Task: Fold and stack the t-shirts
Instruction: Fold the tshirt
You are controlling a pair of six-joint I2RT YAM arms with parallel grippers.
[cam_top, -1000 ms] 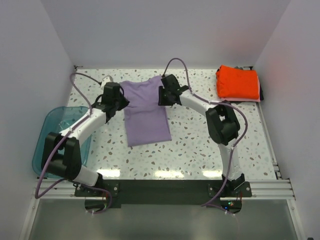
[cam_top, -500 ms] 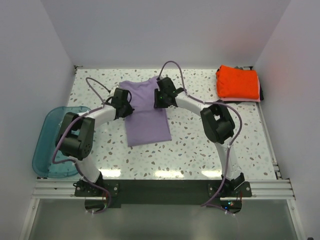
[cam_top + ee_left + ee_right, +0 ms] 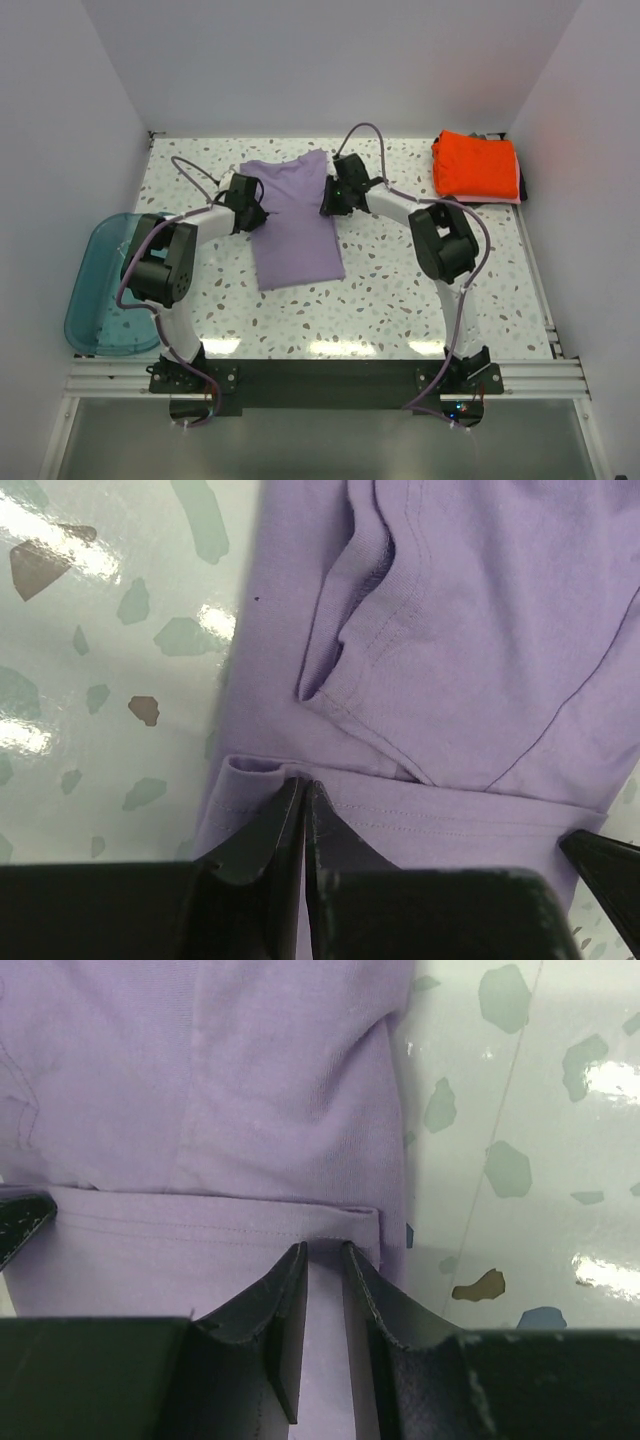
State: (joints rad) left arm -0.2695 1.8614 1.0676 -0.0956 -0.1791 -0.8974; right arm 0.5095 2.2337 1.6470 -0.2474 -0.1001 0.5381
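Your lavender t-shirt [image 3: 295, 230] lies flat in the middle of the table [image 3: 400, 290], already narrowed to a long strip, and you have your grippers at both sides about halfway along, at the hem across its middle. The left fingers [image 3: 265, 830] are clenched tight on a rolled lip of the stitched edge. The right fingers [image 3: 268, 1300] stand a little apart over the matching band at the opposite side, with cloth showing between them. The step in hand looks like setting the hem of the folded-up near end straight across the middle. The left bite looks shallow, right at the curl of the hem, so move gently at first and check that the cloth comes with you and does not slip out. Move both sides together and keep them level, so the edge between them stays straight and lightly taut. A tucked sleeve [image 3: 345, 630] sits just beyond the left fingers, so avoid pulling sideways, which would likely drag it open. Set the edge square across the middle of the shirt before you let go. The folded orange-red t-shirt [image 3: 475, 165] waits at the far right corner, well apart, as the likely place to stack.
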